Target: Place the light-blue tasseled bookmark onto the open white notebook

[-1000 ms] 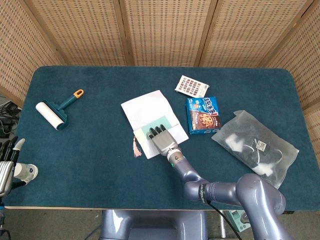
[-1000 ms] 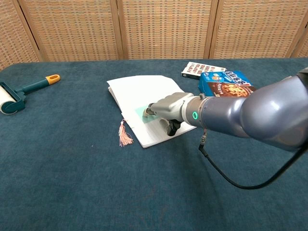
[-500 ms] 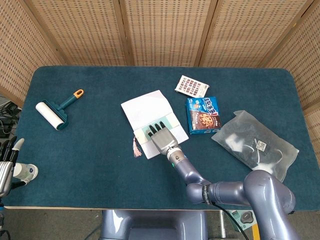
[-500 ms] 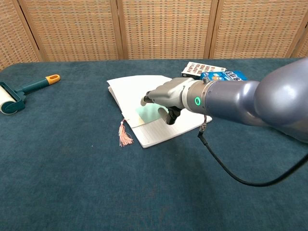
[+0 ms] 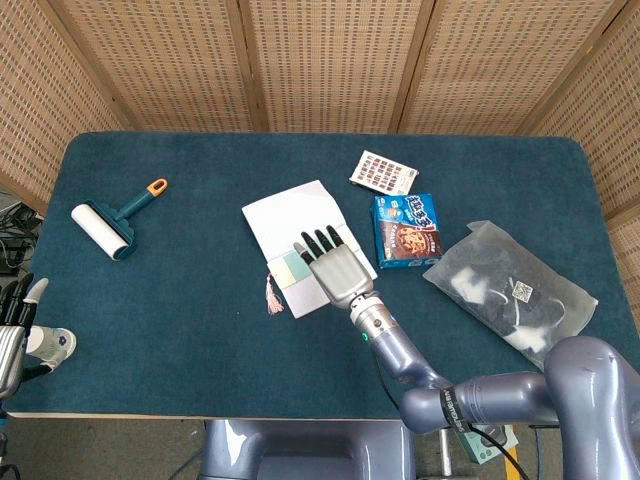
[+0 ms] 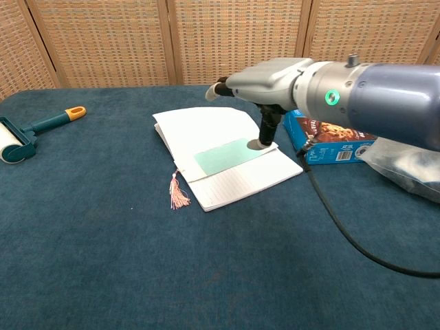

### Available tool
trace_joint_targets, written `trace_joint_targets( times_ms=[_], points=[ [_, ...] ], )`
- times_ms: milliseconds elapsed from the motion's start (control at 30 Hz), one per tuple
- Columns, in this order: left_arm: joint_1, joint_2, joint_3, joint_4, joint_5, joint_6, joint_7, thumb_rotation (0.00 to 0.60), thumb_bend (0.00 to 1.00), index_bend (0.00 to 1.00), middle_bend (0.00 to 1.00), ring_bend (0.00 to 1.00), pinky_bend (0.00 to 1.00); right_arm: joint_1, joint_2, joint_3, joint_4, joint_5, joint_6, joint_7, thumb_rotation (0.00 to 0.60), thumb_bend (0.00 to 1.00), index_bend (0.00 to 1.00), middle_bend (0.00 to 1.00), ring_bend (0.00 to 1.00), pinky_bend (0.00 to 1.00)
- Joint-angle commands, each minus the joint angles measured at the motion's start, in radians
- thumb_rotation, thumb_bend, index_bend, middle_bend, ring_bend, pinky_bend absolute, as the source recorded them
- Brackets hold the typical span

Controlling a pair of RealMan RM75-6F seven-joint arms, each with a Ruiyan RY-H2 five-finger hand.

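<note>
The open white notebook (image 5: 290, 212) (image 6: 199, 126) lies mid-table. The light-blue bookmark (image 5: 292, 269) (image 6: 227, 156) lies flat across its lined page, and its pink tassel (image 5: 273, 297) (image 6: 179, 196) hangs off the notebook's left edge onto the cloth. My right hand (image 5: 337, 269) (image 6: 271, 78) hovers above the notebook with fingers stretched out, holding nothing and clear of the bookmark. In the head view it covers part of the page. My left hand (image 5: 14, 325) stays at the table's near left corner, fingers up and apart, holding nothing.
A lint roller (image 5: 114, 224) (image 6: 26, 132) lies at the far left. Right of the notebook are a blue cookie box (image 5: 407, 231) (image 6: 331, 135), a small printed card (image 5: 384, 172) and a translucent bag (image 5: 510, 293) (image 6: 407, 163). Wicker screens stand behind the table.
My right hand lifted off the bookmark and rose above the notebook. The bookmark stays on the page, now uncovered in the chest view. The left hand has not moved.
</note>
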Motion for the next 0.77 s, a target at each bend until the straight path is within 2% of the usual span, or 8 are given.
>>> trace_joint_targets(
  times_ms=[33,333,500,767],
  points=[
    [0.003,0.000,0.002,-0.002,0.005,0.006,0.001,0.600,0.00,0.00,0.00,0.00,0.00,-0.110,0.065,-0.068,-0.071,-0.150,0.101,0.091,0.600,0.41,0.00,0.00,0.00,0.00],
    [0.013,-0.001,0.005,-0.006,0.026,0.032,0.002,0.600,0.00,0.00,0.00,0.00,0.00,-0.360,0.142,-0.238,-0.106,-0.488,0.355,0.271,0.600,0.35,0.00,0.00,0.00,0.00],
    [0.024,0.000,0.009,-0.011,0.044,0.057,0.002,0.600,0.00,0.00,0.00,0.00,0.00,-0.483,0.186,-0.308,-0.100,-0.614,0.477,0.332,0.600,0.34,0.00,0.00,0.00,0.00],
    [0.039,-0.003,0.022,-0.010,0.070,0.083,0.001,0.600,0.00,0.00,0.00,0.00,0.00,-0.647,0.241,-0.391,-0.047,-0.748,0.622,0.440,0.600,0.34,0.00,0.00,0.00,0.00]
  ],
)
